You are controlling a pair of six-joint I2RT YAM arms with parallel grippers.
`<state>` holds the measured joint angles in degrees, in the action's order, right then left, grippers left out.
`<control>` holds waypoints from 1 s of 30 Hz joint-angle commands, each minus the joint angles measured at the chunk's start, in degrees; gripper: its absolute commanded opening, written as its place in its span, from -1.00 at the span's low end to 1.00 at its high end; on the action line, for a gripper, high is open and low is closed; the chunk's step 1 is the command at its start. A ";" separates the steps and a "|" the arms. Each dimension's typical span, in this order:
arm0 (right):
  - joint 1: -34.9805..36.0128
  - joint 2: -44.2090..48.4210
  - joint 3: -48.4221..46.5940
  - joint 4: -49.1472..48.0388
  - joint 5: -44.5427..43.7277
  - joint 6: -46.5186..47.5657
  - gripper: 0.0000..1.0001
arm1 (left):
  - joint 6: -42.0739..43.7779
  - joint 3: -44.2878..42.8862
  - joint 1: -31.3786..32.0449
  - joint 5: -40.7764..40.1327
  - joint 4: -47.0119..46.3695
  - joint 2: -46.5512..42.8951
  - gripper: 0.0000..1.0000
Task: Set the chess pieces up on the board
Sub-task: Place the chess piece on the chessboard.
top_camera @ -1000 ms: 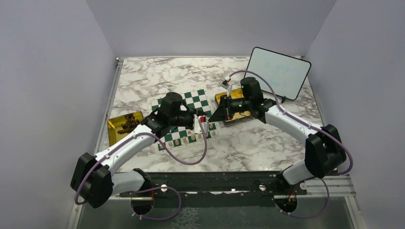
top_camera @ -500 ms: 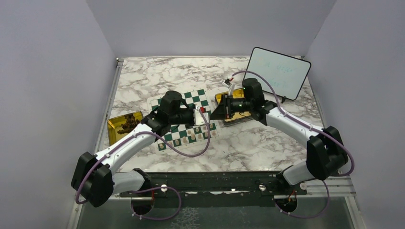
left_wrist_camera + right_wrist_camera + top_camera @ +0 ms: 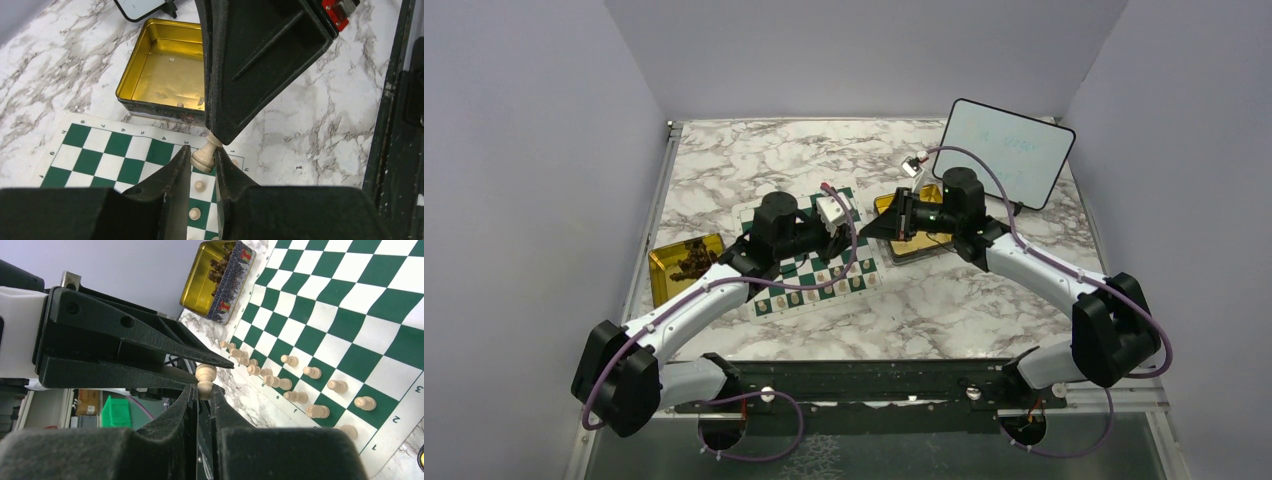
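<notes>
One cream chess piece [image 3: 202,157] hangs in the air between both grippers, over the right edge of the green-and-white board [image 3: 115,150]. My left gripper [image 3: 202,163] is shut on its round base. My right gripper [image 3: 202,390] pinches the other end of the same piece [image 3: 205,379], so the two sets of fingers meet tip to tip. In the top view the left gripper [image 3: 854,219] and right gripper [image 3: 873,226] touch above the board [image 3: 819,270]; the held piece is hidden there. Two rows of cream pieces [image 3: 300,375] stand along the board's near side [image 3: 809,292].
A gold tin [image 3: 165,70], nearly empty, sits just right of the board [image 3: 914,242]. Another gold tin [image 3: 684,262] holding dark pieces lies to the left [image 3: 217,280]. A framed whiteboard [image 3: 1007,152] leans at the back right. The arms' black rail runs along the near edge.
My left gripper has turned beside the right gripper, and its jaws have closed on the piece. The right gripper shifted slightly back.
</notes>
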<state>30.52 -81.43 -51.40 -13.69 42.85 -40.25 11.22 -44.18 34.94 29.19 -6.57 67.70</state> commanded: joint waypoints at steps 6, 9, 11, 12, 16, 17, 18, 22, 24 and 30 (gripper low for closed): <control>0.59 -1.45 -0.08 -5.68 -3.39 -2.37 -0.60 | -11.01 1.35 1.01 0.31 -6.98 -0.64 -0.67; 0.59 -1.78 -0.25 -5.68 -3.45 -2.54 -0.55 | -10.97 1.21 1.01 0.02 -6.75 -0.48 -0.67; 0.60 -1.73 -0.30 -5.69 -3.60 -2.49 -0.55 | -11.02 0.93 1.01 -0.19 -6.50 -0.18 -0.67; 0.59 -1.72 -0.36 -5.51 -3.75 -2.30 -0.55 | -11.71 0.75 1.01 -0.25 -6.38 0.04 -0.67; 0.63 -1.56 -0.85 -3.94 -4.84 -1.34 -0.68 | -12.97 0.17 1.01 -0.45 -5.69 0.95 -0.67; 0.67 -1.49 -0.95 -3.52 -5.18 -1.06 -0.74 | -13.10 0.15 1.01 -0.46 -5.63 1.06 -0.67; 0.68 -1.27 -0.94 -2.98 -5.68 -0.84 -0.78 | -13.29 0.22 1.01 -0.49 -5.57 1.16 -0.67; 0.70 -0.29 -0.70 -1.20 -8.63 0.25 -0.82 | -14.89 0.73 1.01 -2.14 -5.37 1.00 -0.55; 0.68 -0.20 -1.05 0.00 -10.25 1.36 -0.83 | -16.28 1.00 0.99 -3.62 -4.87 0.76 -0.25; 0.68 -1.72 -4.61 7.08 -16.44 6.03 -0.84 | -19.31 2.43 0.92 -9.88 -1.13 -2.76 0.41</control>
<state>31.09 -82.35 -52.18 -11.86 33.41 -38.68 -4.69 -42.85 35.66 24.32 -9.56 68.53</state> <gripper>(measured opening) 0.152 0.618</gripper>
